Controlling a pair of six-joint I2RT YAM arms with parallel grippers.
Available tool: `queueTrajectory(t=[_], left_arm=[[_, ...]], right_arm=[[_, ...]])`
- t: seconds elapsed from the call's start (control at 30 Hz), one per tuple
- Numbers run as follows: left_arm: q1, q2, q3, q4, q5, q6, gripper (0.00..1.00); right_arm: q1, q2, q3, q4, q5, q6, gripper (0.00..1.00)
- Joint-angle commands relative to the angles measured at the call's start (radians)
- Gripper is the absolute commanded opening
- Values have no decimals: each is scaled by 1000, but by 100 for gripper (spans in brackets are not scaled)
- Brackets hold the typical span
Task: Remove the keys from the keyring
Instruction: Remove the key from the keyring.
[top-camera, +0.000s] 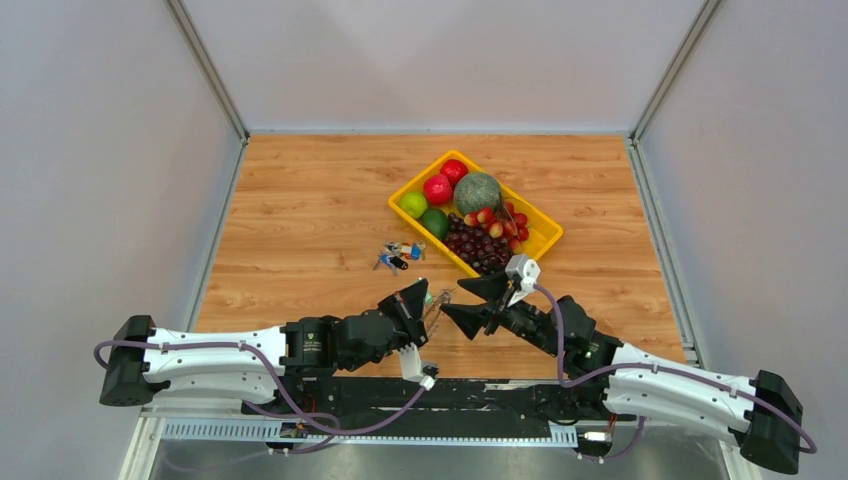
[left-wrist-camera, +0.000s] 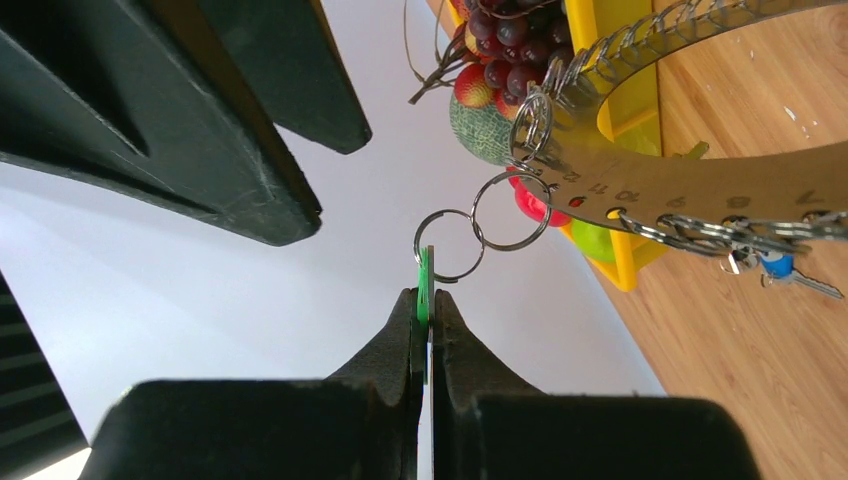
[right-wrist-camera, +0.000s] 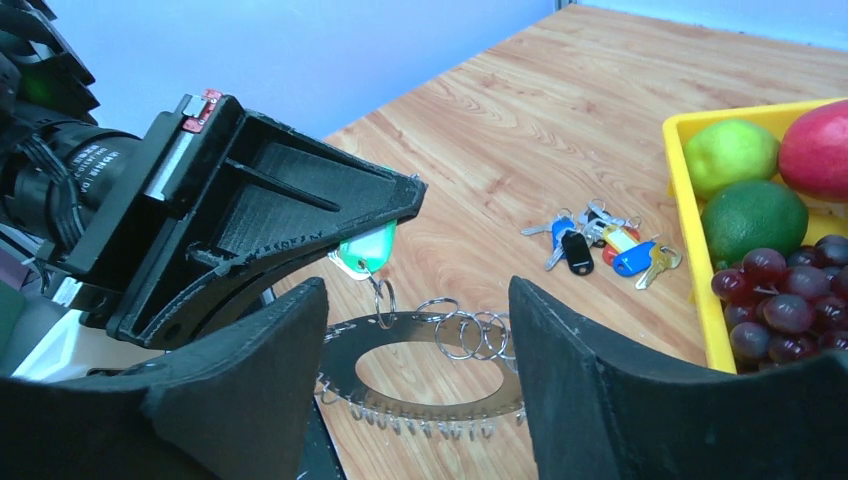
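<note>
The keyring is a large flat metal ring that hangs well above the table between the arms. Small silver split rings line its rim, and I cannot make out silver keys on it. In the left wrist view the keyring shows numbered holes. Two linked rings join it to a green tag. My left gripper is shut on that tag. My right gripper is open, its fingers standing wide on either side of the keyring without touching it. In the top view the two grippers meet tip to tip.
A small bunch of coloured keys lies on the wood just beyond the grippers. Behind it to the right is a yellow tray holding a melon, grapes, red fruit and limes. Grey walls close in the table's sides and back.
</note>
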Motion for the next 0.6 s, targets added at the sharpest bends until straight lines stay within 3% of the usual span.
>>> queueTrajectory(t=[0.0,0.2,0.57], left_arm=[[5,-4,41,38,7,-16,0],[5,-5,39,40,4,-8,0],[5,-10,16,63,3,10,0]], right_arm=[[5,-15,6,-5,-17,0,66],[7,97,51,-36,-113,-43,58],[22,174,54,58,-127,-80,59]])
